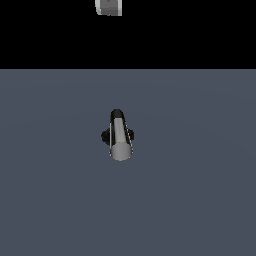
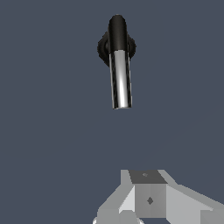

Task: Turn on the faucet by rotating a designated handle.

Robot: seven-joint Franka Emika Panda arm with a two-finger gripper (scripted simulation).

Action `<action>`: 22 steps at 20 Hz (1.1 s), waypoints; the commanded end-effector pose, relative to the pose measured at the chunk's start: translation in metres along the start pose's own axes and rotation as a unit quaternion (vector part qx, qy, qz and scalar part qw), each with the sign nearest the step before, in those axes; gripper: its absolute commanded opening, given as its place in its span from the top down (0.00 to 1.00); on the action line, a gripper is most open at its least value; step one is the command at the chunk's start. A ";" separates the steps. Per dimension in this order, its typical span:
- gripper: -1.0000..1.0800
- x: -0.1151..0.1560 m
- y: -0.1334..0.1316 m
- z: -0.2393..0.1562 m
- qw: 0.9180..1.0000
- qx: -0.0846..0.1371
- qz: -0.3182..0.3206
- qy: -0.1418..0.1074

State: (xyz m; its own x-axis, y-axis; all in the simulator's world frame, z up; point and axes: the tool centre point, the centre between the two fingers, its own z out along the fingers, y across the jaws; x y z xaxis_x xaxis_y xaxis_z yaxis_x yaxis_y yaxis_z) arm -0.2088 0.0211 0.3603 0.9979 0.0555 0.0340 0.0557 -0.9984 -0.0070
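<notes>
Faucet [image 1: 118,136] stands alone on a flat slate-grey floor [image 1: 200,200], near the middle of the exterior view. Small black fixture; its round base shows only as dark lobes poking out either side of the bar.

Handle [image 1: 119,140]: straight grey cylinder, black elbow at one end, round grey end face at the other. In the exterior view the bar points toward the camera, so it looks foreshortened, with the end face lowest in the picture and the black elbow above it.

Gripper [image 1: 109,7]: only a small grey-white piece of it shows, at the top edge of the exterior view against the black background. Well apart from the faucet, no contact with anything. That piece is the fingertips.

Wrist view: grey blocky gripper body [image 2: 148,197] fills the near edge of the picture; the faucet [image 2: 107,46] lies out ahead of it, well clear, with bare floor [image 2: 43,131] between. The handle [image 2: 120,78] runs lengthwise along the line from hand to faucet: its free grey end is the nearer part, the black elbow and base the farther part. A bright highlight runs down the bar.

Hand state: closed. Fingertips show in the wrist view, pressed together. Nothing seen between them.
</notes>
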 end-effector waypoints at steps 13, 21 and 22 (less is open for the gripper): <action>1.00 0.029 -0.020 0.119 0.999 -0.001 -0.035 -0.008; 1.00 0.044 -0.031 0.180 0.998 -0.001 -0.054 -0.012; 1.00 0.046 -0.032 0.186 0.998 -0.001 -0.056 -0.013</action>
State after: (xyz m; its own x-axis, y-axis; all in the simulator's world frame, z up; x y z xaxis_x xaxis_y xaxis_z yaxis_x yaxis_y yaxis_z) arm -0.1617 0.0551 0.1865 0.9871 0.1596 0.0097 0.1596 -0.9872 -0.0030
